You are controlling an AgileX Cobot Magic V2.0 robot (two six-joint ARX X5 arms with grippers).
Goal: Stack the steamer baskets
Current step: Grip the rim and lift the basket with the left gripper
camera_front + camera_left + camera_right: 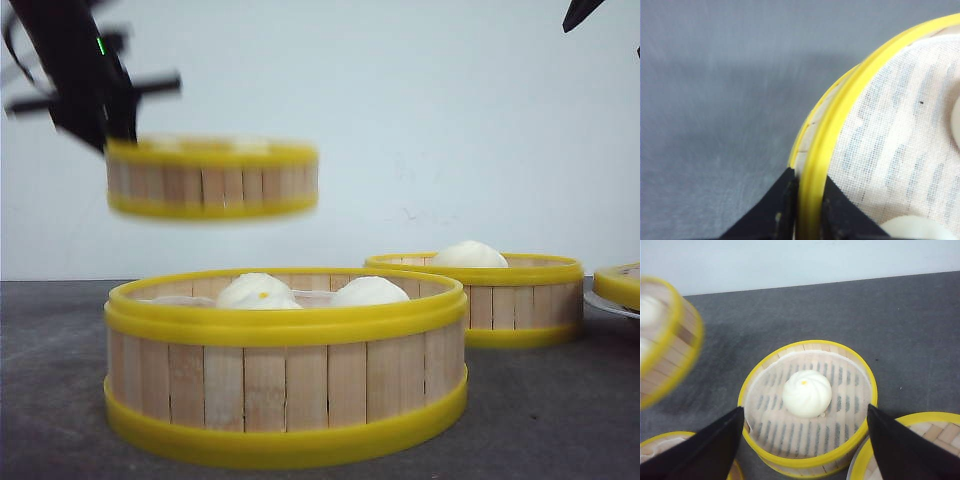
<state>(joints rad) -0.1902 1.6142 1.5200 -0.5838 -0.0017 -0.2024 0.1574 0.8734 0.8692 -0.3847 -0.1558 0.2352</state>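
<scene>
Front view, near to far. The nearest basket (pixel 286 372) stands on the dark grey table (pixel 50 400) at the 6 o'clock position of the scene. It holds two white buns (pixel 258 291) on a white liner; both buns rise slightly above the top rim.

A second basket (pixel 490 297) stands farther back, at about 2 o'clock from the nearest basket and apart from it. It holds one white bun (pixel 468 255). In the right wrist view this basket (pixel 807 410) is seen from above, its single bun (pixel 807 393) resting near the centre of a white mesh liner.

At 3 o'clock from the second basket, a yellow-rimmed item (pixel 620 283) is cut off by the frame edge and rests on a white plate (pixel 605 303); what it is cannot be told.

The third basket (pixel 212 178) is in the air, at about 11 o'clock above the nearest basket, level and clear of it. The left gripper (pixel 807 200) holds it at the edge: one finger (pixel 775 205) lies against the outer wall, the other sits inside, and the yellow rim (pixel 840 115) is pinched between them. Its liner (pixel 900 150) carries white buns, only partly visible.

The right gripper (pixel 805 445) hovers above the second basket with its fingers (pixel 705 450) spread wide, touching nothing.

A plain white wall (pixel 450 120) stands behind the table.
</scene>
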